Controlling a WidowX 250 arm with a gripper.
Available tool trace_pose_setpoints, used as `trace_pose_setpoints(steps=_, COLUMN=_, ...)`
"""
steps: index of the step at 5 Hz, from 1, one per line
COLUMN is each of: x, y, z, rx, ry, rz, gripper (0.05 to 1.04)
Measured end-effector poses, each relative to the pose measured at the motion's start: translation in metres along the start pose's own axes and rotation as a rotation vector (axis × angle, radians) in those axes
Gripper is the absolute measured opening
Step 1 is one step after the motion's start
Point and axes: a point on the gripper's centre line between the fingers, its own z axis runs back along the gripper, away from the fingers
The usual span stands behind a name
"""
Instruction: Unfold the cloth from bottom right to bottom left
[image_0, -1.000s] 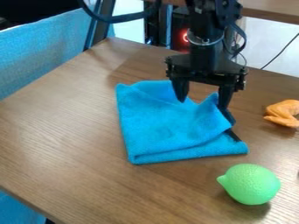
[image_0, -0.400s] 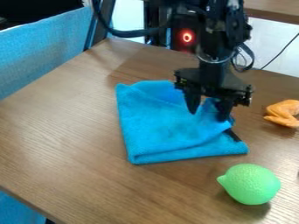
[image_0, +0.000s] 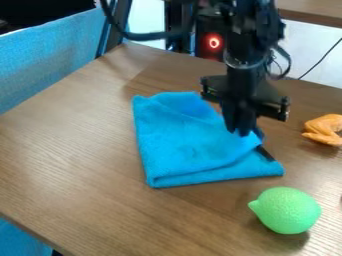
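The black gripper (image_0: 240, 134) hangs over the upper right part of the blue cloth (image_0: 184, 145), its two fingers drawn together. A raised bit of cloth is pinched between them, mostly hidden behind the fingertips. The cloth lies folded on the table, with layered edges along its bottom side and lower right corner. A narrow dark strip shows beside the fold, just below and right of the gripper.
On the brown wooden table (image_0: 87, 145), a green lime-like toy (image_0: 286, 210) sits below and right of the cloth. An orange toy (image_0: 324, 129) lies at the right edge. Blue fabric (image_0: 47, 60) hangs beyond the table's left edge.
The gripper, open at first, has moved slightly right and its fingers have come together on the cloth's raised fold. The rest of the cloth and the toys have stayed put.
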Motion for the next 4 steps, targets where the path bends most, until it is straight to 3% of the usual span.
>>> trace_pose_setpoints(steps=1, x=0.004, y=0.010, z=0.030, rx=-0.038, ry=-0.044, rz=0.007, gripper=0.062)
trace_pose_setpoints(steps=2, x=-0.006, y=0.037, z=0.044, rx=-0.049, ry=-0.034, rz=0.021, gripper=0.054)
trace_pose_setpoints(steps=4, x=-0.042, y=0.093, z=0.060, rx=-0.011, ry=0.037, rz=0.032, gripper=0.053)
